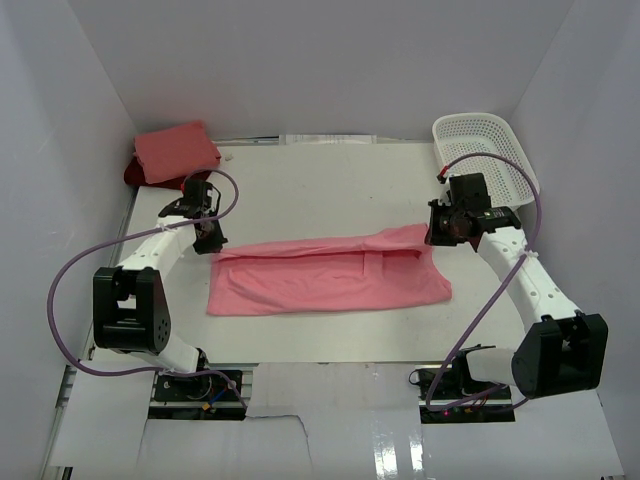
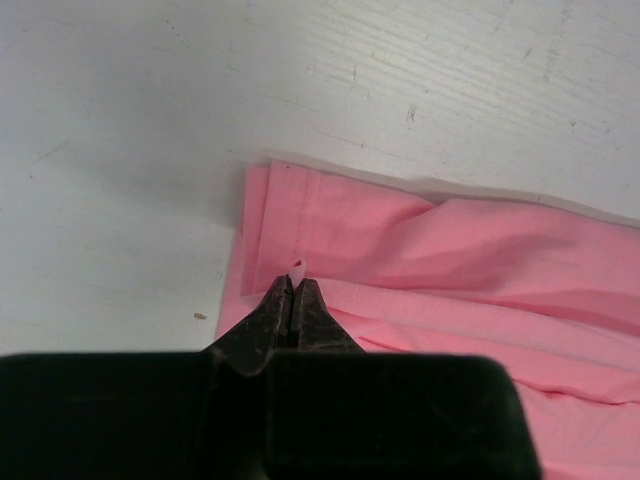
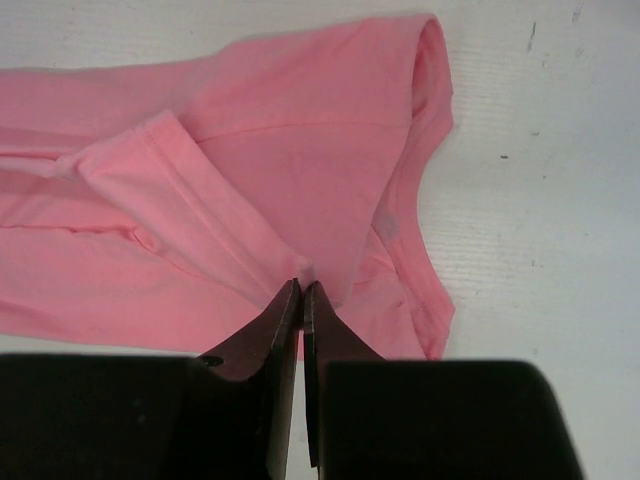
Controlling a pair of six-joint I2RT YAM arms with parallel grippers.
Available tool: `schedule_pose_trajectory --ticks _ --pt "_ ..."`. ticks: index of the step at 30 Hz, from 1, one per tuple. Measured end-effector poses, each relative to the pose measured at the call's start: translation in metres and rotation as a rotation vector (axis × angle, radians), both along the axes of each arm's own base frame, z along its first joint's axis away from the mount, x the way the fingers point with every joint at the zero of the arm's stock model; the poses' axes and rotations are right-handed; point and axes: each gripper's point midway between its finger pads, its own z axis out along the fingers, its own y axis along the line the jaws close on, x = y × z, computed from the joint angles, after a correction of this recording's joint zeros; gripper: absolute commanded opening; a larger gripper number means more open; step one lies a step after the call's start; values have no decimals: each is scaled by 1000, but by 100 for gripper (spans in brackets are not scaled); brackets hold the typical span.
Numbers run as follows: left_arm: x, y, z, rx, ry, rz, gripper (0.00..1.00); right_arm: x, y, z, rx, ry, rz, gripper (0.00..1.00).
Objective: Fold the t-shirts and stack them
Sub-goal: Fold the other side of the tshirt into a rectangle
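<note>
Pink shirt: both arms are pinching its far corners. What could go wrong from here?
The left fingers hold only a sliver of the pink shirt at its hem, so it may slip out when pulled. The right fingers pinch beside the folded-in sleeve; they may catch just the top layer, and the fold could open.

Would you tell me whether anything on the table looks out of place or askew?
Nothing spilled or damaged. The white basket looks tilted at the far right corner, and the rose pink t-shirt is folded unevenly, wider at its right end.
</note>
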Motion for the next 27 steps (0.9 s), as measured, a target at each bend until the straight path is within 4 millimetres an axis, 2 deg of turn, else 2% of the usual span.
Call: schedule_pose_trajectory --ticks 10,17,18,19,21,23,24,25,27 --pt "-21 0 -19 0 70 -15 0 -27 -13 -30 -46 99 -45 8" --pt "-33 -3 -30 -16 110 -27 0 -38 -21 -31 -63 99 -86 8" --pt "-35 -4 -32 -21 118 -31 20 -40 -21 -32 -64 103 -89 8" --pt "-38 -5 -34 -25 126 -40 30 -42 -21 -33 -63 110 -92 8" --pt "-43 -7 -37 -36 144 -49 38 -49 -22 -39 -65 139 -99 18" --pt "-46 -7 -38 -38 155 -49 52 -57 -25 -43 -75 175 -109 29" --pt "-47 -7 -38 -38 158 -48 66 -61 -26 -45 -86 191 -118 32" --pt "-49 -7 -39 -36 163 -42 71 -64 -29 -47 -99 207 -130 37" --pt "-51 -5 -39 -27 174 -24 72 -69 -35 -49 -128 226 -155 39"
